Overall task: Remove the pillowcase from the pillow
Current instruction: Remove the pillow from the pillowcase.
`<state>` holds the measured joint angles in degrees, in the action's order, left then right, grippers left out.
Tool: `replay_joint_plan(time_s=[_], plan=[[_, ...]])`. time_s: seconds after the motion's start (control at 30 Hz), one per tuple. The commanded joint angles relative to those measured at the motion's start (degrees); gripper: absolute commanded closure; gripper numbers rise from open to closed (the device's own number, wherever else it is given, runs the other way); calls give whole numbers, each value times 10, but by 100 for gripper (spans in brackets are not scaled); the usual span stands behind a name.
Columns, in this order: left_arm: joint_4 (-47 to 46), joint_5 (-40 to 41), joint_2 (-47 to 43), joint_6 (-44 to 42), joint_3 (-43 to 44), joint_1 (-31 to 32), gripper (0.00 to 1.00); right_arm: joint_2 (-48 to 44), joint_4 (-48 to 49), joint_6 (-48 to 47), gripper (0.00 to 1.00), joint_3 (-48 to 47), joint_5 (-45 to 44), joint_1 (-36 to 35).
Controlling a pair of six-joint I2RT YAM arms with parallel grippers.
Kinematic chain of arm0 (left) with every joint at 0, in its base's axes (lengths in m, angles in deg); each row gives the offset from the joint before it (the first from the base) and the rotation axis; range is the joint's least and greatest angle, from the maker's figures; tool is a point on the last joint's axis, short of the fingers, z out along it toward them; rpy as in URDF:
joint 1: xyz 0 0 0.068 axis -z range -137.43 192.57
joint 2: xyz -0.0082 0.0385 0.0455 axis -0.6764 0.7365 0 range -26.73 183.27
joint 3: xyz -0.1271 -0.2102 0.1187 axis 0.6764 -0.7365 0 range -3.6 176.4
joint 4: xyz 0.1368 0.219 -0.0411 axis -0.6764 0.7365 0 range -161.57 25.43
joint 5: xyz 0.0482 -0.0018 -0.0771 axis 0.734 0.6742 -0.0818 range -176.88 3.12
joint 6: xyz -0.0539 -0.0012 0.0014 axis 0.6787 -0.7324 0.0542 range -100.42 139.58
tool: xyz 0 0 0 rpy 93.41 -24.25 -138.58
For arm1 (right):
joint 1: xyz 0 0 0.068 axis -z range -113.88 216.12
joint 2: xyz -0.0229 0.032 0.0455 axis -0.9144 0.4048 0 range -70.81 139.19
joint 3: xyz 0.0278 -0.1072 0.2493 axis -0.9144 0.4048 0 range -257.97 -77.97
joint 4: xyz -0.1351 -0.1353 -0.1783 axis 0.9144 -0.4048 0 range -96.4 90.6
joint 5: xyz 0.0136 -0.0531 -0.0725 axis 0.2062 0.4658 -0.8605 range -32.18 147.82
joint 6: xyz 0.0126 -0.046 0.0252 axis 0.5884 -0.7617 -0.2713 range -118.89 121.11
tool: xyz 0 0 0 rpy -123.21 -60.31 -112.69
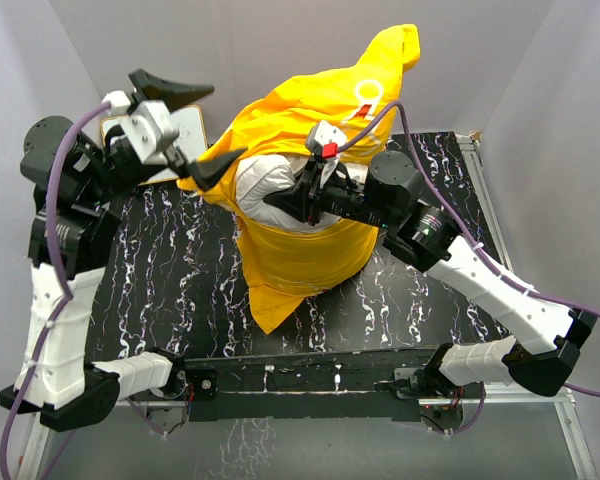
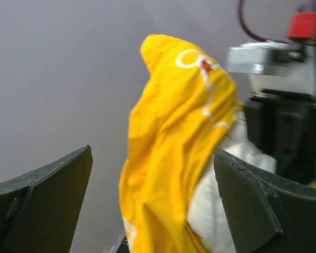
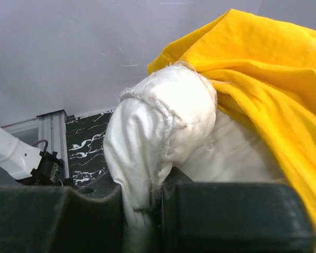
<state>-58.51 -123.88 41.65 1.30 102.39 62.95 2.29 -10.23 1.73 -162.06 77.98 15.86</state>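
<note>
The yellow pillowcase hangs bunched over the white pillow, which is held up above the table. My right gripper is shut on a bare white corner of the pillow; in the right wrist view the gripper pinches that pillow corner with the pillowcase draped to the right. My left gripper is open at the pillowcase's left edge, its lower finger over the fabric. In the left wrist view the gripper stands wide open around the pillowcase and pillow.
A white-faced board leans at the back left behind my left gripper. The table is black marble-patterned, with grey walls close on three sides and a metal rail along the right edge.
</note>
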Motion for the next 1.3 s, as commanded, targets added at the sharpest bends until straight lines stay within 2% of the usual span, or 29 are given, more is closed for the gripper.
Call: replay_joint_plan(time_s=[0.0,0.07,0.2,0.43,0.57,0.7,0.77,0.8,0.83,0.87,0.9,1.03,1.17,1.27], plan=[[216,-142,-32,-92,13,-2,4,8,-1,21,92,-13,18,10],[242,-145,-48,-114,-33,-1,4,10,-1,23,92,-21,31,11],[146,-123,-80,-96,-137,-2,3,10,-15,25,92,-34,50,10],[138,-166,-35,-78,-133,-1,7,24,-37,27,92,-63,92,10],[200,-186,-19,-118,-131,-1,13,38,-54,32,90,-88,115,11],[213,-191,-18,-118,-156,10,30,56,-81,32,81,-129,135,10],[191,-175,-25,-102,-177,29,43,66,-102,27,69,-158,134,11],[181,-163,-28,-101,-188,43,55,70,-115,20,62,-175,124,11],[171,-146,-31,-102,-196,56,80,72,-128,11,56,-195,107,11],[160,-127,-34,-100,-203,71,94,71,-138,4,50,-218,88,12],[150,-113,-40,-101,-210,86,100,69,-141,-5,44,-233,67,14],[143,-91,-49,-118,-221,102,100,67,-161,-37,30,-310,-6,22],[156,-87,-49,-133,-219,105,100,87,-220,-81,26,-365,-46,23],[158,-82,-50,-135,-218,108,100,78,-233,-108,22,-349,-54,23]])
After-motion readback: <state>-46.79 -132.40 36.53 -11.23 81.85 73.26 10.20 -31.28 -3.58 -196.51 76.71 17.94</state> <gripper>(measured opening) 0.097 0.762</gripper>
